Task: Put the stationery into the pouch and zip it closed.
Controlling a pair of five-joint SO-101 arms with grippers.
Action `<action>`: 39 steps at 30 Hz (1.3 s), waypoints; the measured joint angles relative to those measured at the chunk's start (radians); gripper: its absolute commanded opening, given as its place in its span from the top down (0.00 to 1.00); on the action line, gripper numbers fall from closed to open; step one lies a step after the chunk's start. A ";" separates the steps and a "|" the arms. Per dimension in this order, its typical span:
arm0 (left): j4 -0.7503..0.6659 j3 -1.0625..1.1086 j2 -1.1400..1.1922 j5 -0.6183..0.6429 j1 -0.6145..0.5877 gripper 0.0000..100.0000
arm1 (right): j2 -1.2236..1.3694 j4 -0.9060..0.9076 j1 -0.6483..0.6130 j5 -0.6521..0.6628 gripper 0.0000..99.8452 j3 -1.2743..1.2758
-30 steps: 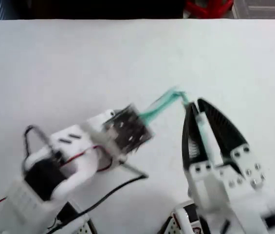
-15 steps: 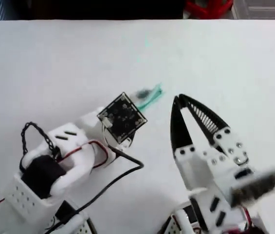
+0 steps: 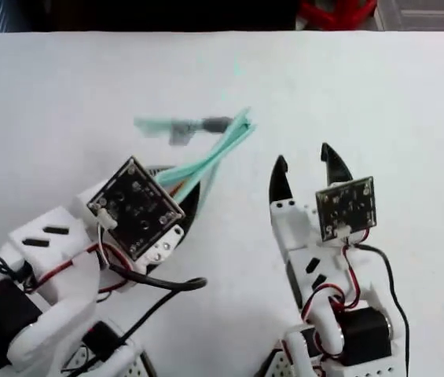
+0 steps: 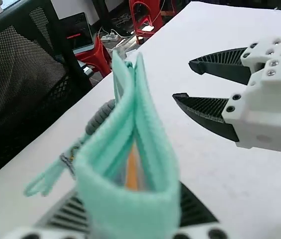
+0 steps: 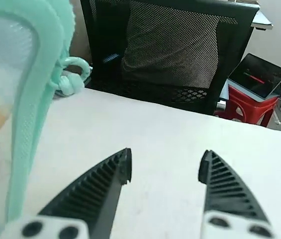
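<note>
The left gripper (image 4: 130, 211) is clamping one end of the mint pouch (image 3: 215, 157), holding it up off the table (image 3: 379, 86), and the right gripper (image 3: 303, 157) is hovering nearby, jaws apart and empty, so I'm thinking a mistimed grab could swing the floppy pouch and spill the orange stationery (image 4: 132, 172) inside.

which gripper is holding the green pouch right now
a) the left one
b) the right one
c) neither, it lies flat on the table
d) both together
A: the pouch sits clamped in the left gripper, while the right gripper stands open beside it with nothing between its fingers.
</note>
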 measured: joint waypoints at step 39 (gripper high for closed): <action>-0.944 0.881 -0.015 0.473 -0.189 0.89 | 0.012 -0.244 0.035 -0.023 0.78 0.318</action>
